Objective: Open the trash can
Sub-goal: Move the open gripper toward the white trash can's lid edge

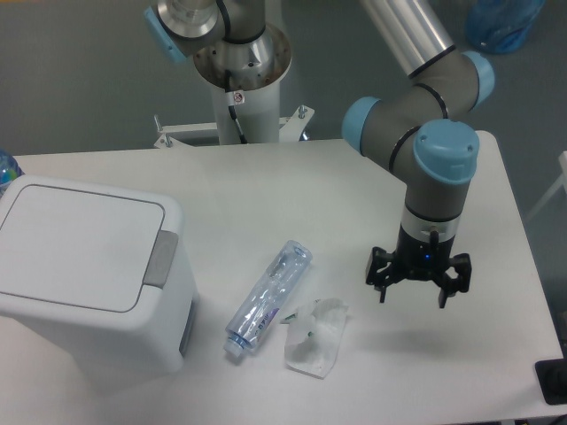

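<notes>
White plastic trash can, lid shut, sits at nine o'clock on the desk; a crushed bottle lies centre; the gripper hovers at four o'clock, jaws apart, holding nothing.

**Grey arm, blue caps, black gripper**

The arm is built of smooth silver-grey tubular links joined by dark grey rounded joint housings. Each joint ends in a light blue round cap; one sits on the wrist housing, another on the elbow behind it, and a third at the shoulder joint at the top left. A thin black ring marks the seam between housings. The wrist narrows to a pale grey band, then a black collar with a small blue light. Below it the gripper is black, with two short angular fingers. The white cylindrical base column carries a small red-and-white sticker and a black cable.
</notes>
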Controlling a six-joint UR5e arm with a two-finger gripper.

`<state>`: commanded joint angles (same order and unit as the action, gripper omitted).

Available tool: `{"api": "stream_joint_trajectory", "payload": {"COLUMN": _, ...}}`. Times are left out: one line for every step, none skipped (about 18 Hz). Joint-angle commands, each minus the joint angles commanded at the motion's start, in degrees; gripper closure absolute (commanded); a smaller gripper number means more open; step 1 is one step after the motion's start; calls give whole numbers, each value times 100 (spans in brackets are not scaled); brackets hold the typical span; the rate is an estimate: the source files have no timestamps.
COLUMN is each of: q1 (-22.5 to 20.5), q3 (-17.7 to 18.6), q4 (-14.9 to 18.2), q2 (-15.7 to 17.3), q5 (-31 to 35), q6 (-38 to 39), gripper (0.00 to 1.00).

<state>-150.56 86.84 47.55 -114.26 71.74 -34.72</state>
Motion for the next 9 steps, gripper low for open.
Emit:
{"api": "stream_joint_trajectory", "payload": {"q1": 9, "q3": -26, "q4": 0, "q2": 70, "q5": -219, "q6": 53, "gripper": 0}}
{"api": "stream_joint_trajectory", "payload": {"q1": 18, "q3": -27, "q4": 0, "q2": 149, "q5": -413, "q6": 106, "gripper": 0}}
{"api": "stream_joint_trajectory", "payload": {"q1": 44, "q3": -27, "q4": 0, "q2": 228, "q5": -563, "q6": 211, "gripper": 0}}
{"api": "stream_joint_trajectory", "payload": {"q1": 88, "q3": -35, "q4": 0, "q2": 325, "q5": -669, "q6": 316, "gripper": 0}}
{"api": "stream_joint_trajectory", "payload": {"q1": 114, "q3": -35, "q4": 0, "q2": 413, "q5": -731, "q6": 396, "gripper": 0}}
{"api": "stream_joint_trajectory", "payload": {"q1": 123, "q3": -35, "q4": 9, "q2": 510, "q5": -775, "q6": 431, "gripper": 0}}
{"api": "stream_joint_trajectory", "payload": {"q1": 193, "q3": -35, "q4": 9, "q2": 580, "q5": -828, "q6": 449, "gripper": 0}}
{"api": "stream_joint_trajectory", "payload": {"q1": 254, "q3": -35, "q4": 9, "q2": 607, "q5": -924, "q6": 449, "gripper": 0}}
{"api": "stream_joint_trajectory", "payload": {"q1": 290, "q3": -27, "q4": 9, "q2": 668, "q5": -1047, "q6": 466, "gripper": 0}}
